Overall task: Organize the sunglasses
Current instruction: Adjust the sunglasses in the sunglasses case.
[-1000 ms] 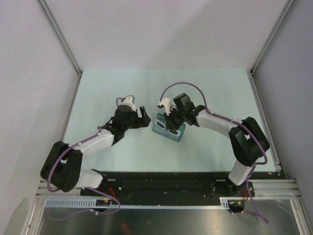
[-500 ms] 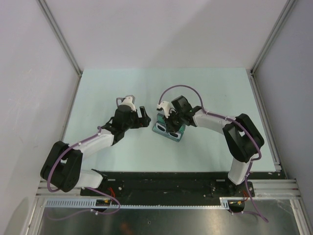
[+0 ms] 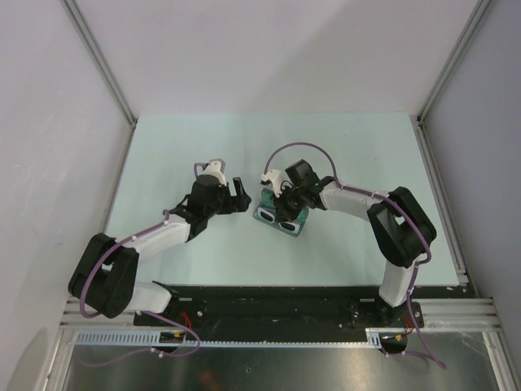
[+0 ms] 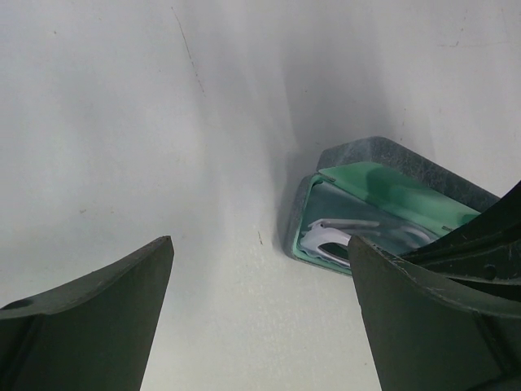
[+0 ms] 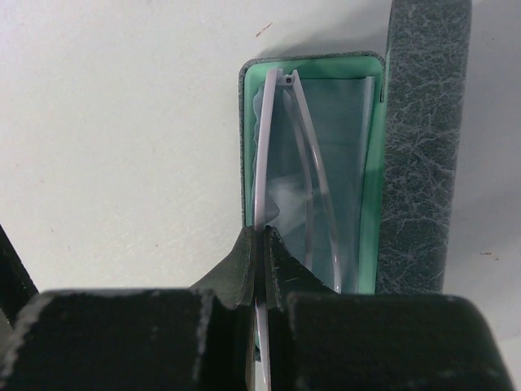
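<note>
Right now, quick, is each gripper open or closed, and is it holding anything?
Left gripper: open, holding nothing.
Right gripper: closed on the white frame of the sunglasses.

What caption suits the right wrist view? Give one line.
Right pincer shut on the white frame of the sunglasses, which sit inside the open green-lined grey case.

R claw on sunglasses in open case blocks mid-table — L claw just beside — far table free.
</note>
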Robot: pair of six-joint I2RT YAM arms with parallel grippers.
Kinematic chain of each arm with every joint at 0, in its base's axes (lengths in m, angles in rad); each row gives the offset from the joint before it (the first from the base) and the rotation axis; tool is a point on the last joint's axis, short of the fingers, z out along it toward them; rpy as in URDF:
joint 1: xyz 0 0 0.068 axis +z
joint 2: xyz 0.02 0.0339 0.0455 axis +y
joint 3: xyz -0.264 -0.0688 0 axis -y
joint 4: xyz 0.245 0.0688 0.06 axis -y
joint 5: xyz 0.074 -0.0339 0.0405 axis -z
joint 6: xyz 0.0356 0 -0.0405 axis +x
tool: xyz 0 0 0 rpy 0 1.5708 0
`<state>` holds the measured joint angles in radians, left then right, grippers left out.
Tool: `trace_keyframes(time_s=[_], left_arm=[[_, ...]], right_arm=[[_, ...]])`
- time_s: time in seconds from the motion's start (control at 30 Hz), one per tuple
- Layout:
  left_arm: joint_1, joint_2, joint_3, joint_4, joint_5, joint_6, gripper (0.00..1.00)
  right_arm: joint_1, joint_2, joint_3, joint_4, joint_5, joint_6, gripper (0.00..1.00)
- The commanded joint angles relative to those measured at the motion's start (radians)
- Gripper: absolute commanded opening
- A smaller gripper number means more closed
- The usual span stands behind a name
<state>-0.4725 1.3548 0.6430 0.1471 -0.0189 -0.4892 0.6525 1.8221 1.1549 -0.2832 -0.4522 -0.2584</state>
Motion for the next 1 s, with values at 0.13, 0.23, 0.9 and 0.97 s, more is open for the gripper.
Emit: trace_keyframes(time_s=[0.13,0.23,0.9,0.97], left_arm=[[0.005,0.001,0.017,0.017,0.010,-0.005,0.94],[0.005,0.001,0.015,0.017,0.010,-0.006,0.94],[0.005,0.006,0.014,0.019,0.034,-0.009,0.94],[0.006,0.004,0.014,0.019,0.036,-0.009,0.94]], right_arm=[[-0.028,0.058,0.038,-0.007,-0.094,0.039,0.00],[-0.034,0.068,0.043,-0.008,-0.097,0.048,0.00],[0.052,-0.084,0.043,-0.013,0.225,0.036,0.44],[0.059,-0.106,0.043,-0.013,0.271,0.031,0.45]])
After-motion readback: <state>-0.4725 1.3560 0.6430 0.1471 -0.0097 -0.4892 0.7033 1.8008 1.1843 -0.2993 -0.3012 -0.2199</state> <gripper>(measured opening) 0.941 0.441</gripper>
